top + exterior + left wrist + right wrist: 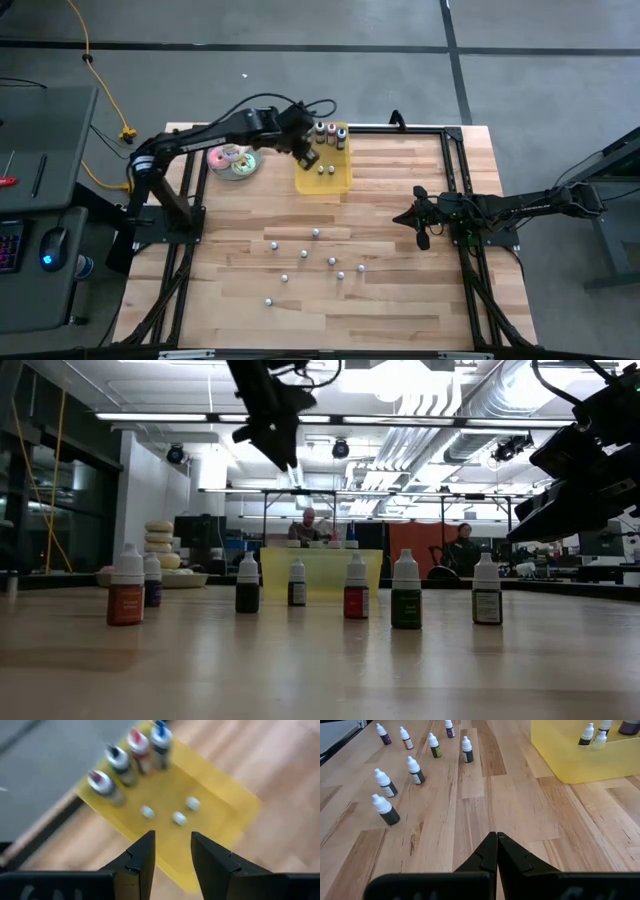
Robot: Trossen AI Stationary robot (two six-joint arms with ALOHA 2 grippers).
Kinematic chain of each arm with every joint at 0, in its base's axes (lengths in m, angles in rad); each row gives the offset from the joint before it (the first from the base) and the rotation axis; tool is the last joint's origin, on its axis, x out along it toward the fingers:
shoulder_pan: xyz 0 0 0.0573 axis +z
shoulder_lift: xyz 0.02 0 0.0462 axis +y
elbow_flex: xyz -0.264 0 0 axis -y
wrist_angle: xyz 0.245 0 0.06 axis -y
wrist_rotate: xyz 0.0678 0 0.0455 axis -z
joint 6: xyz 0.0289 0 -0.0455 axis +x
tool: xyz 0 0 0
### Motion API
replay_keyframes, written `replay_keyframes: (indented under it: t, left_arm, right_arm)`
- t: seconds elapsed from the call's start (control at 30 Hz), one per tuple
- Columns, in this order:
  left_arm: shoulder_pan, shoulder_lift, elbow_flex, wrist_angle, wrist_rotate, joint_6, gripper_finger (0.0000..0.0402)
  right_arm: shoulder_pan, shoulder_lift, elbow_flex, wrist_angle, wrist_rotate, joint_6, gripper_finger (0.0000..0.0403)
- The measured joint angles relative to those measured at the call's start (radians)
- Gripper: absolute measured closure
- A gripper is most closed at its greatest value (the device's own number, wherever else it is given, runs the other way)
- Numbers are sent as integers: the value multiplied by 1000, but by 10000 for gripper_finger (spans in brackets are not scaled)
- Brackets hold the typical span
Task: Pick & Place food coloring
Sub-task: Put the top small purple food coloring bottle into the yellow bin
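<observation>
While my left gripper [172, 851] hangs empty with fingers spread over the yellow rectangular plastic tray [338, 180], three small white-capped food coloring bottles [173, 812] stand inside, eight [405, 762] wait on the wooden table [400, 300], and my right gripper [496, 851] rests pressed shut.

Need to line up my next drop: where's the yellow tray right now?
In the high view the yellow tray sits at the table's far edge, about midway along, just right of the donuts, with the left gripper over it.
</observation>
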Motion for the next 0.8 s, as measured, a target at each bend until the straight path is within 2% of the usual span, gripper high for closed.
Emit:
replay_keyframes:
  t: [0.13, 0.27, 0.37, 0.5, 0.7, 0.8]
  left_arm:
    - [-38, -43, -1, -120, 92, -18, 281]
    - [-89, -89, -1, -239, 107, -43, 281]
    - [-128, -144, -43, -268, 114, -59, 281]
    - [-178, -250, -186, -216, 171, -90, 265]
    - [-257, -402, -453, -71, 220, -192, 212]
    - [-290, -453, -573, -2, 249, -189, 195]
  right_arm:
    - [0, 0, 0, 1, 0, 0, 402]
    - [0, 0, 0, 1, 0, 0, 402]
    - [0, 0, 0, 0, 0, 0, 402]
    - [0, 0, 0, 1, 0, 0, 402]
    - [0, 0, 0, 1, 0, 0, 402]
    - [0, 0, 0, 0, 0, 0, 402]
